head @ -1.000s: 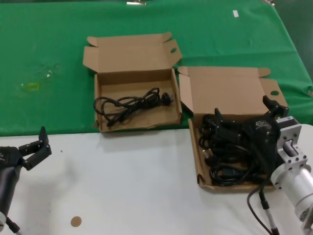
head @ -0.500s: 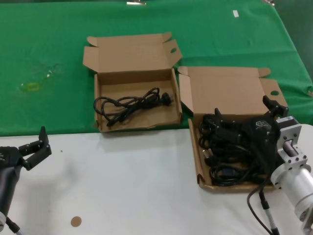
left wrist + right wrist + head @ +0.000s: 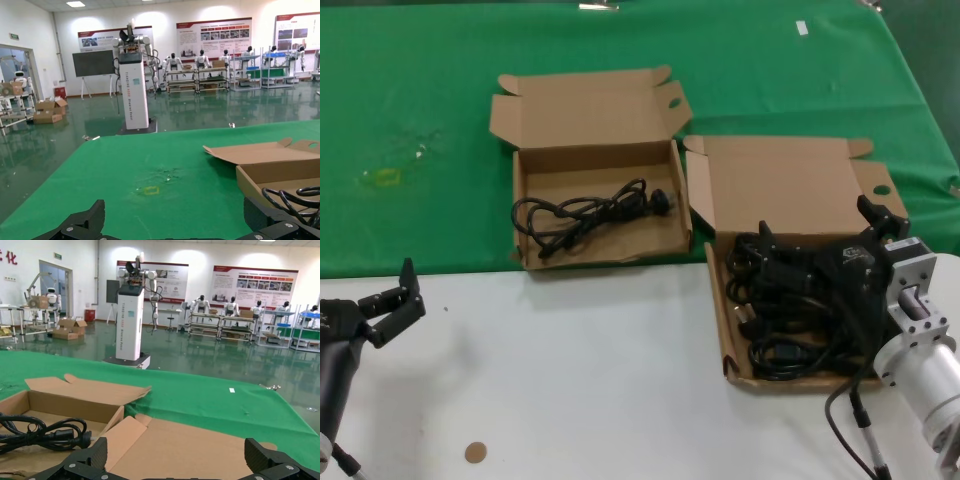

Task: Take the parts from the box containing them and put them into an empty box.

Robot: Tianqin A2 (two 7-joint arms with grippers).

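Cardboard x2 on the bench, both lids open and lying nearly flat at the back. Box w/ round hole in lid flap (image 3: 785, 270) sits on the right, straddling the edge of the green cloth (image 3: 410, 120) and the white tabletop (image 3: 570, 390). It's packed w/ a tangle of black power cables (image 3: 775, 320), plugs mixed in, pile fills most of the tray. Box w/ oval hole in lid flap (image 3: 595, 170) is just to its left and a bit farther back, fully on the green cloth; the two boxes are nearly touching at the corner. One coiled cable (image 3: 585, 212) already lies inside it, plug end toward the right wall.

R gripper (image 3: 825, 238) is over the full box, low above the cable pile, fingers spread wide: one tip at the left near the pile's top, other up by the lid's right flap. Nothing clamped between them as far as I can see. R wrist cam shows both finger tips (image 3: 90, 455) well apart, w/ the lid panel ahead and the single cable in the other box off to the side.

L gripper (image 3: 388, 300) parked over white tabletop at the near left, well apart from both boxes, fingers apart, holding nothing. L wrist cam same: tips (image 3: 85, 222) wide, green cloth ahead.

Small brown disc (image 3: 474, 452) on the white top near L arm.
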